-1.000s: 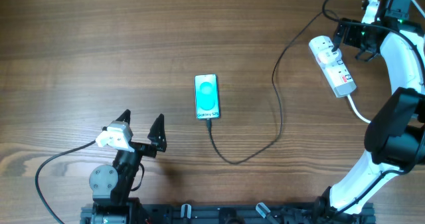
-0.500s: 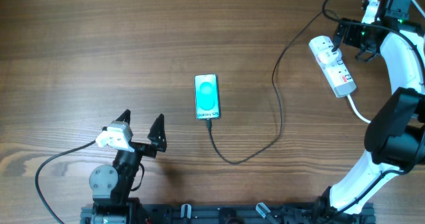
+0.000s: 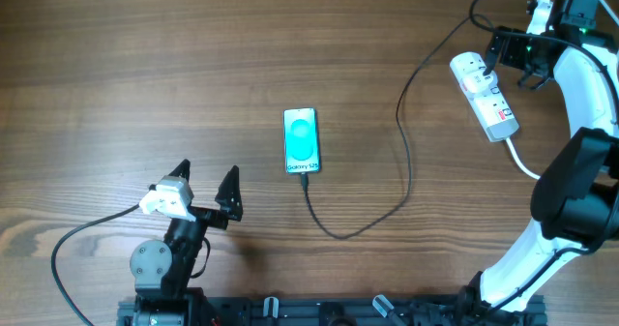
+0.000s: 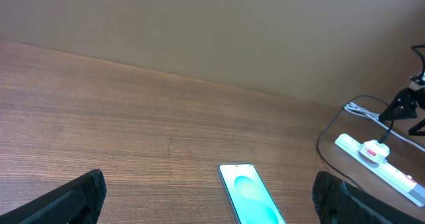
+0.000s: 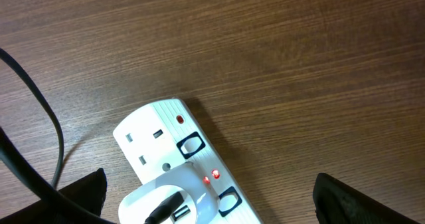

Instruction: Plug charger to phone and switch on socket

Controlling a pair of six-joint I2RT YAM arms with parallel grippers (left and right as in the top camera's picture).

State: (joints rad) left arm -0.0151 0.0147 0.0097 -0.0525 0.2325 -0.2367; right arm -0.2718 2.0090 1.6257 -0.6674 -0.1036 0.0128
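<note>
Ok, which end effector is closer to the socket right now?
Right. The right end effector is at the socket's far end, just beside it. The left end effector is far off on the opposite side, beyond the phone.

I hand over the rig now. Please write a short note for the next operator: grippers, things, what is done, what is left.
Left gripper: open, empty, at the near edge, away from the job's things.
Right gripper: open, empty, over the socket.
Phone: mid-table, screen lit. The charger reaches its lower end, apparently plugged in; its other end sits in the socket.
Left: a red light glows beside that outlet, so the switch is probably on; confirm.
</note>
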